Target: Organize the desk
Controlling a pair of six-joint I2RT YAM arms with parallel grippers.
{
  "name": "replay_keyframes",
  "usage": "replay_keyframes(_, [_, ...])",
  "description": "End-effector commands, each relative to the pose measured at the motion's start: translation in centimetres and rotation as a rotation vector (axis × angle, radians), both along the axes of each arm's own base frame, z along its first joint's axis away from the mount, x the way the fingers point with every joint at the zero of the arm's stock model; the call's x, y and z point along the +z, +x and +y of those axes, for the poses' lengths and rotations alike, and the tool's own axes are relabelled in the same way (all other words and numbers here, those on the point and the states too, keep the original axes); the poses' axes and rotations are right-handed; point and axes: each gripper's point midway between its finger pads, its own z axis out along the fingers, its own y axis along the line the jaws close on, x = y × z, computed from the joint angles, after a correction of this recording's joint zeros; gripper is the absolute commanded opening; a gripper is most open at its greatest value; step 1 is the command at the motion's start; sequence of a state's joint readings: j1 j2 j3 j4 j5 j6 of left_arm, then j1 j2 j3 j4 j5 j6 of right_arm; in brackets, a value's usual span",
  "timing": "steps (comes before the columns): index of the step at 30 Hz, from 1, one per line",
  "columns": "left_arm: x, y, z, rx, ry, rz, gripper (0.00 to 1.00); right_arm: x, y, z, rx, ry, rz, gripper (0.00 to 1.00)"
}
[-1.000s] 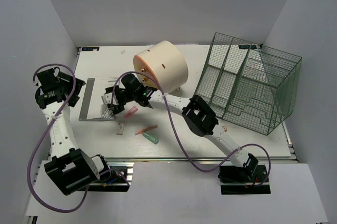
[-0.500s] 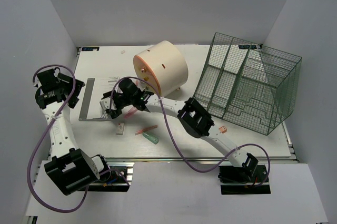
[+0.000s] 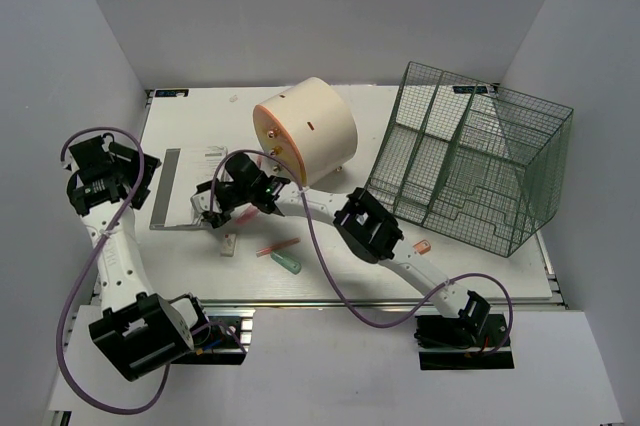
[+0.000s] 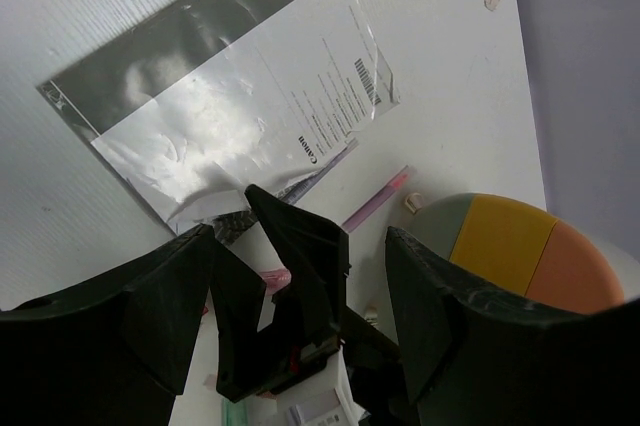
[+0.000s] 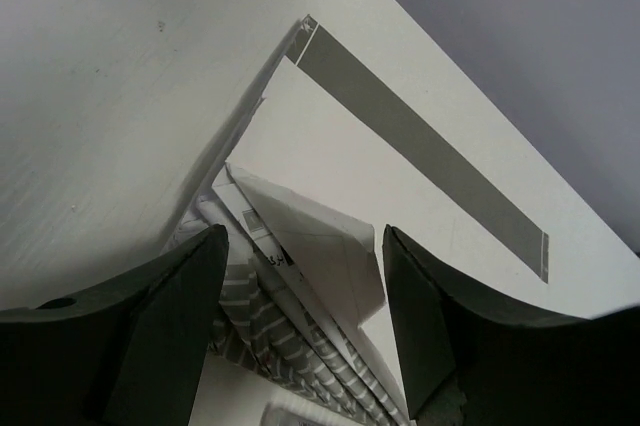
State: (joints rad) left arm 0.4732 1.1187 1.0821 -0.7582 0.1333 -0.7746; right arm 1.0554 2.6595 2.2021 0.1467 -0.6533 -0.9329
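Closing in on the sleeve at the left end of the counter [image 3: 200, 116], the white top under everything.
At far left, parked with the left hand [image 3: 143, 174] spread and empty. Moved down over the last second to bring the right hand [image 3: 212, 206], fingers apart and gripping nothing, over the folded leaflet [image 5: 320, 236] in the clear sleeve [image 3: 178, 208]; likely a pickup next. Yet to tidy: pink pen [image 3: 278, 246], green marker [image 3: 287, 263], tipped cream cylinder [image 3: 310, 131], a small orange piece [image 3: 421, 245], mesh basket [image 3: 470, 166].
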Motion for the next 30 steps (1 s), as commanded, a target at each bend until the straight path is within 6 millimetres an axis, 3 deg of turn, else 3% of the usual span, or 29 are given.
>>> replay_keyframes(1, [0.6, -0.6, -0.2, 0.008, -0.001, -0.030, 0.78, 0.9, 0.7, 1.2, -0.040, 0.040, 0.002, 0.69])
replay_keyframes(5, [0.8, -0.8, -0.3, 0.008, 0.003, -0.035, 0.79, 0.4, 0.8, 1.3, -0.046, 0.032, 0.005, 0.68])
replay_keyframes(11, [0.8, -0.9, -0.4, 0.007, 0.005, -0.031, 0.79, 0.6, 0.4, 0.6, -0.043, 0.017, 0.027, 0.57])
replay_keyframes(15, [0.6, -0.9, -0.5, 0.002, 0.001, -0.032, 0.78, -0.2, 0.1, 0.0, -0.040, -0.016, 0.040, 0.51])
replay_keyframes(29, [0.5, -0.2, 0.0, -0.011, 0.017, -0.027, 0.79, -1.1, 1.6, -2.0, -0.090, -0.090, -0.022, 0.38])
replay_keyframes(30, [0.5, -0.1, 0.0, -0.011, 0.018, -0.028, 0.79, -1.2, 2.0, -2.3, -0.095, -0.094, -0.026, 0.16])
